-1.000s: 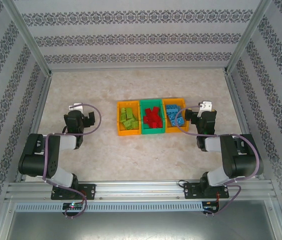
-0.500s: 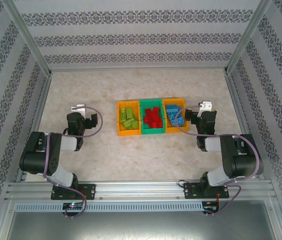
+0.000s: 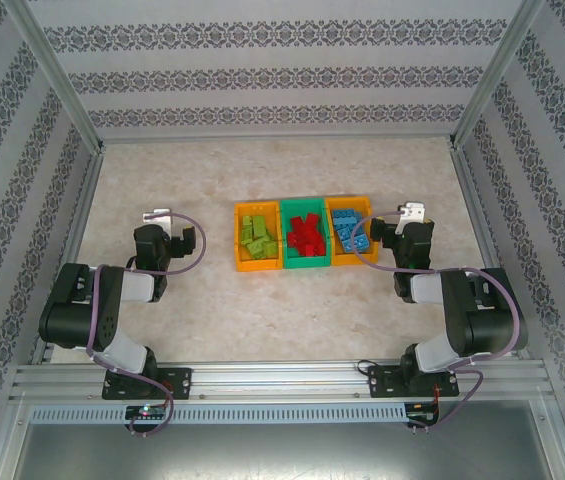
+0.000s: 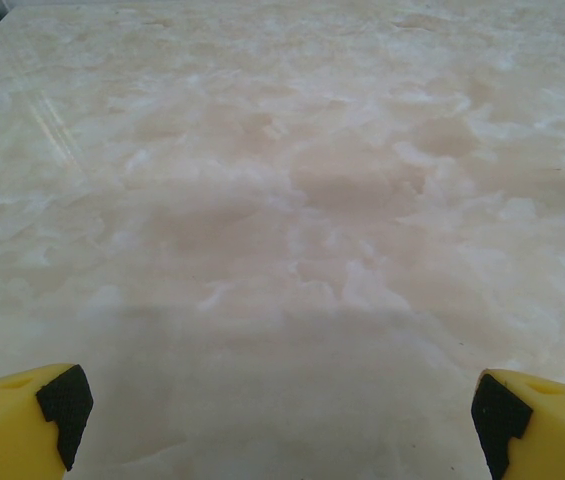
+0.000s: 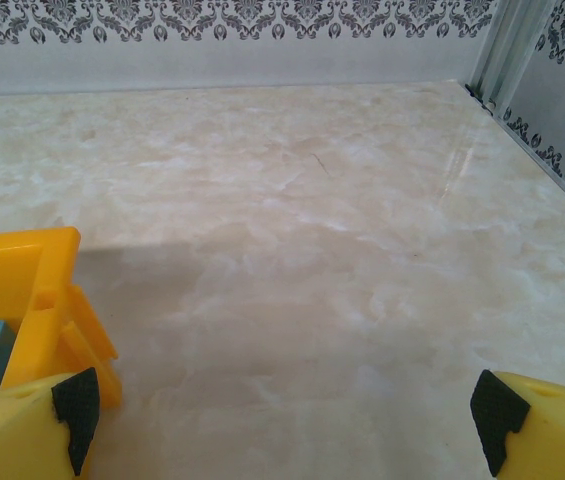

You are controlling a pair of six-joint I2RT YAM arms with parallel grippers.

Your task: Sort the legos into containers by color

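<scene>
Three containers sit joined in a row on the bench, holding the legos: lime green ones in the orange bin at nine o'clock, red ones in the green middle bin, blue ones in the orange bin at three o'clock. At nine o'clock of the row the left pincer hangs over bare bench, jaws spread and empty; the right pincer stands near the row's three o'clock end, likewise spread and empty.
</scene>
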